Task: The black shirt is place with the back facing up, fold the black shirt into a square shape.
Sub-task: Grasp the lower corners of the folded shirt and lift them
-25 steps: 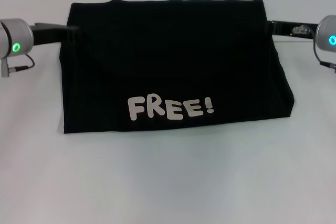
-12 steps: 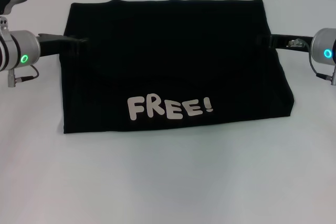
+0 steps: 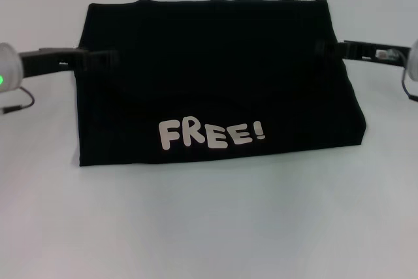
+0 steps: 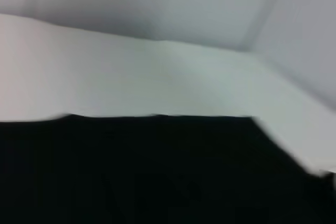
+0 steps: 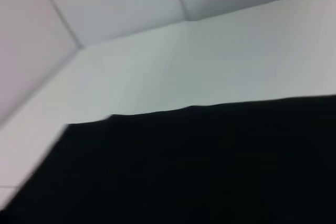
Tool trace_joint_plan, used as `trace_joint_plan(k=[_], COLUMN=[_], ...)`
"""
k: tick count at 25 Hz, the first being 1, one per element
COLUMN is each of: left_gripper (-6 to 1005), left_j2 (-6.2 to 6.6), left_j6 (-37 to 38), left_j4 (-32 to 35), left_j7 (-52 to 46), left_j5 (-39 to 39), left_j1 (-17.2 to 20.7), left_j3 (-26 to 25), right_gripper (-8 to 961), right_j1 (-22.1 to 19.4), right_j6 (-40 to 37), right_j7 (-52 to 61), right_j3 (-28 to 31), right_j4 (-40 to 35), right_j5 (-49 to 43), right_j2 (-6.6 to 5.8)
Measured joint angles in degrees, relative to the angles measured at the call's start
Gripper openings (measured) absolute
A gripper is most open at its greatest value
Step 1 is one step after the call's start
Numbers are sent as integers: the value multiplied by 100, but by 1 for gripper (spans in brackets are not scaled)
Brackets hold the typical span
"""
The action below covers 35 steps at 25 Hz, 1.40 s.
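A large black shirt (image 3: 209,76) lies folded into a wide block in the middle of a plain white table (image 3: 209,227). Its top edge is straight; its sides flare outward toward the near edge. White cartoon lettering reading "FREE!" (image 3: 212,134) shows along the near part of the cloth, right way up as seen from the robot's head.

The left gripper (image 3: 104,59) reaches in from the left over the shirt's left edge about halfway up its side. The right gripper (image 3: 326,48) reaches in from the right over the right edge at a similar height. Both are black against black cloth, so I cannot tell how far the fingers of either one are spread or whether they have hold of the fabric.

Each wrist camera shows dark cloth filling the near part of its picture, bare white table beyond it, and pale grey-white wall panels (image 5: 110,3) meeting at a corner behind the table.
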Motion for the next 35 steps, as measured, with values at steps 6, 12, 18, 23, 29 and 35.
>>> trace_joint_plan(k=[6,12,18,23,29,35], left_gripper=[870,897,877,860,841,821], left_j2=[-86,-212,-409,-515,-618,-608], left_j6=[1731,1847,1653,836,-24,-62], left_j4=[814,881,839,709,534,465], left_j7=[270,649,1345,1738,1822,1820], left_j5=[-263,-117,161,224,262,178], left_j1=[858,1457,1645,1674,1639,1593], left_j3=[9,9,92,725,1404,1417], right_gripper=[686,682,640,611,610,610], right_j1=[-593,-802,-816,-798,-796,-829], right_j6=[-1302,-1441,-1333,-1328,-1280,-1280], right_j7=[-85,-99,-105,-107,-63,-54], right_j3=[-24,-28,-6,14,-9,16], right_j4=[-423,-458,-438,-420,-398,-390], right_j5=[286,291,295,296,295,295], right_j2=[-15,25,54,56,64,64])
